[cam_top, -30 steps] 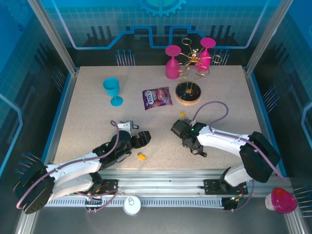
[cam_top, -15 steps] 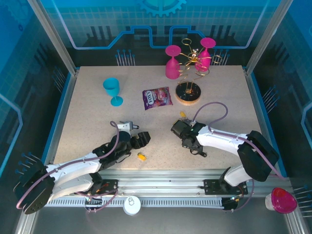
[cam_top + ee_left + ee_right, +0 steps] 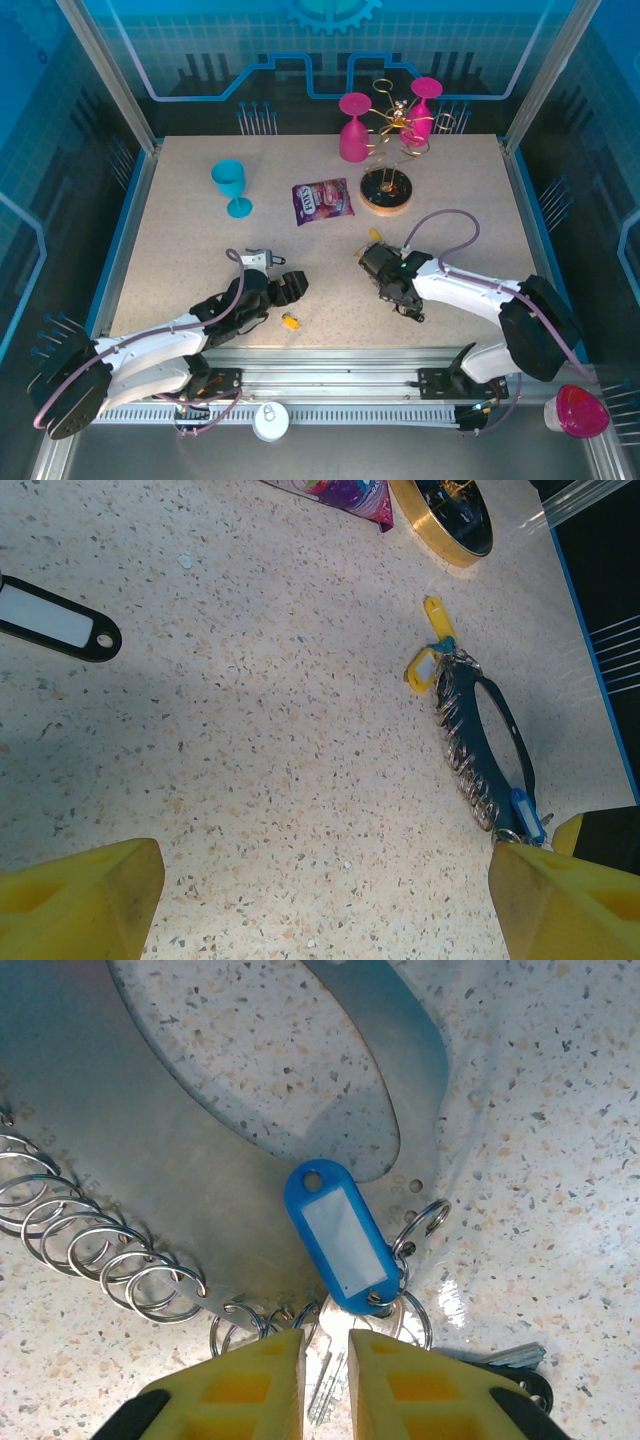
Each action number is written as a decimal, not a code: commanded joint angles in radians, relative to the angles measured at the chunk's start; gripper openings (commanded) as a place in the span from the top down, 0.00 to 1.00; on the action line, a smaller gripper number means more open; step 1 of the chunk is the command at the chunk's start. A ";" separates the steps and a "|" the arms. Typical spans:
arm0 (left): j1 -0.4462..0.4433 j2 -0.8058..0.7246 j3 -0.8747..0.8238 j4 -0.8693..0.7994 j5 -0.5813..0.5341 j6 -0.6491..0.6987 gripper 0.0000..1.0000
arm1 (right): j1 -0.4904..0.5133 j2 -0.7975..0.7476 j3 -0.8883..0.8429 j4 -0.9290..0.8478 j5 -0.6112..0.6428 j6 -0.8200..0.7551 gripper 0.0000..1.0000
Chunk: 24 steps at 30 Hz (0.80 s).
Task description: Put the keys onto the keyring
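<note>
The keyring (image 3: 150,1140) is a flat grey metal loop lying on the table, its edge hung with several small split rings (image 3: 110,1255). One of the keys, with a blue tag (image 3: 340,1245), hangs on it. My right gripper (image 3: 327,1370) is slightly open over this key's blade, down at the table. From the left wrist the keyring (image 3: 490,735) lies far right, with two yellow tags (image 3: 421,668) at its far end. A black-tagged key (image 3: 55,628) lies at the far left. Another yellow-orange key (image 3: 290,321) lies near the front edge. My left gripper (image 3: 325,900) hovers open over bare table.
A purple snack packet (image 3: 322,200) lies mid-table. Behind it are a round wooden base (image 3: 386,190), a gold wire rack (image 3: 400,120) and pink glasses (image 3: 353,127). A teal goblet (image 3: 231,186) stands at the back left.
My right gripper has shifted slightly to the right over the keyring and its jaws have narrowed over the key. The left arm has not moved.
</note>
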 commanded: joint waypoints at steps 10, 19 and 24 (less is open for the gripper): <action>-0.005 0.000 0.001 -0.005 -0.006 -0.017 0.15 | -0.014 0.050 -0.013 0.039 -0.028 0.014 0.81; -0.005 -0.002 -0.001 -0.003 -0.006 -0.017 0.15 | -0.015 0.060 -0.023 0.045 -0.037 0.019 0.81; -0.006 -0.002 -0.001 -0.002 -0.006 -0.018 0.15 | -0.009 0.056 -0.023 0.065 -0.050 0.000 0.77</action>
